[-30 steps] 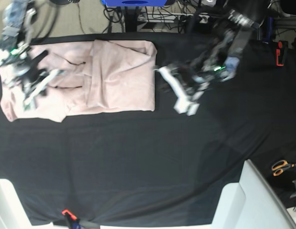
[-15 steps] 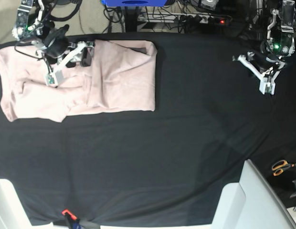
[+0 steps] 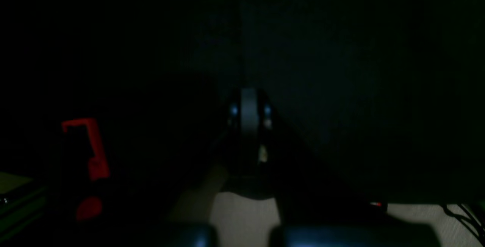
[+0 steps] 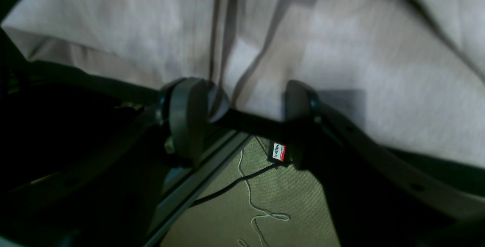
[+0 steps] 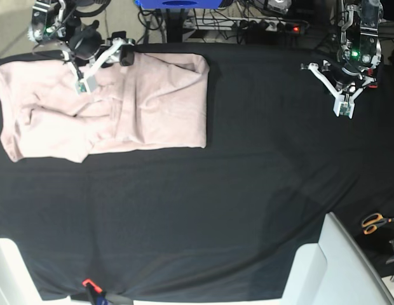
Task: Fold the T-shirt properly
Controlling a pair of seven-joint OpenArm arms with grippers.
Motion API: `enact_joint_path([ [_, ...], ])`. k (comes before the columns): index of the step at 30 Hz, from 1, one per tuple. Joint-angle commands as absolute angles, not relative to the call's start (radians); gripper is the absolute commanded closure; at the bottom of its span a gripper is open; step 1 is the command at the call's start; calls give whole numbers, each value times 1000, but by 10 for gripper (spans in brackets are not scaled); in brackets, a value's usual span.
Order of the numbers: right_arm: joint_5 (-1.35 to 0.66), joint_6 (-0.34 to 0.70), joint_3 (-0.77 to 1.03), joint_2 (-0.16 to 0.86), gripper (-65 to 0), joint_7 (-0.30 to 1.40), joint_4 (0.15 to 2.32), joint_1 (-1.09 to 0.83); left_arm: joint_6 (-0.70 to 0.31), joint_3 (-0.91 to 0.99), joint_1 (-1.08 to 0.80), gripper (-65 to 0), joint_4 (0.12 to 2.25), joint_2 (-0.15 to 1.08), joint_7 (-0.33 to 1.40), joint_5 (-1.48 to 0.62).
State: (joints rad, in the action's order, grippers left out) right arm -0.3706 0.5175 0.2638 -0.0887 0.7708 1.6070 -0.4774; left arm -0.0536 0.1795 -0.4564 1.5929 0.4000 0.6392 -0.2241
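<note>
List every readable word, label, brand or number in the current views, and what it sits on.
"WALTER", small print, last letters uncertain: on the red and white label of the small black plastic box on the floor.
No other text can be read, and the plain pale pink cotton T-shirt shows none.

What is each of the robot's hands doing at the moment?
Left hand: closed, holding nothing.
Right hand: open, over the pale pink cotton T-shirt.
</note>
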Motion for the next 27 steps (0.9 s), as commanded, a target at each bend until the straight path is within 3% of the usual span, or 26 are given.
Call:
enact_joint_path([
  [1,-384,530,254,-90,-315,762,1618,-484,-51,183,-455,0,1604,414,624,-220],
  [9,-384,527,189,-91,-315,792,1699,-519,-51,182,-453,0,1604,412,624,-220],
  [21,-384,530,188,-91,-306,776,1626,-483,-51,180,-460,0,1603,412,624,-220],
  [23,-384,530,188,-91,-230,776,1626,-481,-51,180,-460,0,1603,412,624,-220],
  [27,-386,530,194,-91,-8,780,1626,-481,-51,180,-460,0,1603,412,624,-220],
])
